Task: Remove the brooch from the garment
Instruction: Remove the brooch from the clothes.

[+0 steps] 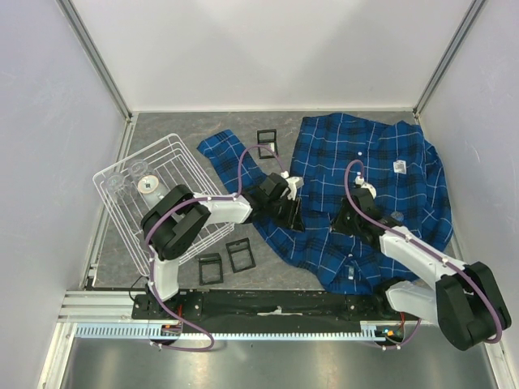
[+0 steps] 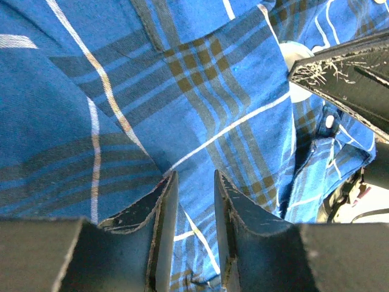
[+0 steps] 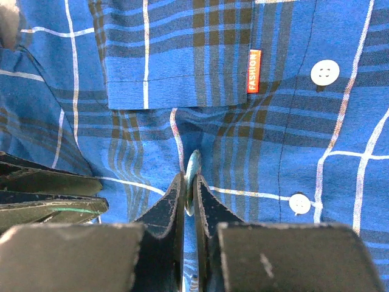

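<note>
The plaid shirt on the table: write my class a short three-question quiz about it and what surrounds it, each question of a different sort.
1. True or false: the right gripper is closed on the brooch, seen edge-on.
2. The orange tag on the plaid shirt reads: A) FASHION B) COTTON C) LARGE
3. Fill in: in the top view, a white wire ____ stands left of the shirt.
Key: 1 true; 2 A; 3 basket.

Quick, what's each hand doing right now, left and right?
Left hand: open over the garment, holding nothing.
Right hand: closed on the brooch, gripping it edge-on.
</note>
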Motion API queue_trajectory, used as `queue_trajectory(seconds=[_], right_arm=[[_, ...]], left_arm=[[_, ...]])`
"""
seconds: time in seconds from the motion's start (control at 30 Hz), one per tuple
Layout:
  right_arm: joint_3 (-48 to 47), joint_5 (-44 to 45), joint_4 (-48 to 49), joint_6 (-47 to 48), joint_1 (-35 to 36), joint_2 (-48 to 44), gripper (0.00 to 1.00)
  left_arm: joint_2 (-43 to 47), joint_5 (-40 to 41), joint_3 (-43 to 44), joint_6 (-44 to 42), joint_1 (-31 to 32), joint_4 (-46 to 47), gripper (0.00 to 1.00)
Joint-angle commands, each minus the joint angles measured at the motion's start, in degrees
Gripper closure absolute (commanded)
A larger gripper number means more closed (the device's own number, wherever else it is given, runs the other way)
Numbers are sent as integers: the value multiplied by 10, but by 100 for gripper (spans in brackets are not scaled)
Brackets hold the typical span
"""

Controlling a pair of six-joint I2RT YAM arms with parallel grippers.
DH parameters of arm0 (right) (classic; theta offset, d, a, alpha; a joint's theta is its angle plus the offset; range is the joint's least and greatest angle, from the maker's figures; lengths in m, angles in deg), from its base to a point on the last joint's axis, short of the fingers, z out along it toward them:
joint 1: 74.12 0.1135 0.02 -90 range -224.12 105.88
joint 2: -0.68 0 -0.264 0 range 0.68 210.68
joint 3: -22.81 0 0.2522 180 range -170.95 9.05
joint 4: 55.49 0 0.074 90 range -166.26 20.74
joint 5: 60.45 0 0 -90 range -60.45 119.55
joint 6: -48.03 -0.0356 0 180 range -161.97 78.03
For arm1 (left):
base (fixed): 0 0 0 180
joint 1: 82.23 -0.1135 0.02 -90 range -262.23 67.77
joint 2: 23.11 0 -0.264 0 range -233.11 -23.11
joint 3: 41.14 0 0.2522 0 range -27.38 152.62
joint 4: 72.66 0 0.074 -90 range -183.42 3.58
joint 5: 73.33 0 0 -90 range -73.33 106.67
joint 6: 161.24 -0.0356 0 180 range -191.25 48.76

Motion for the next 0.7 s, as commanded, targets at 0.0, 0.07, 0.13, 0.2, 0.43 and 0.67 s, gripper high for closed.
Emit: queue_trajectory(seconds=[0.0, 0.07, 0.13, 0.2, 0.43, 0.67], right_arm=[[27, -58, 34, -17, -15, 17, 100], [38, -78, 50, -23, -22, 20, 100], [45, -74, 63, -24, -27, 17, 99], [56, -68, 66, -25, -36, 9, 88], [79, -71, 53, -27, -45, -34, 73], [80, -62, 33, -19, -53, -75, 63]], left_arm=[[45, -35, 11, -3, -3, -7, 62], [56, -56, 17, 2, -3, -2, 62], [60, -77, 23, 14, -3, 11, 62], [57, -105, 32, 35, -3, 28, 62], [-1, -142, 70, 72, 2, 74, 61], [-50, -150, 104, 76, 17, 75, 61]])
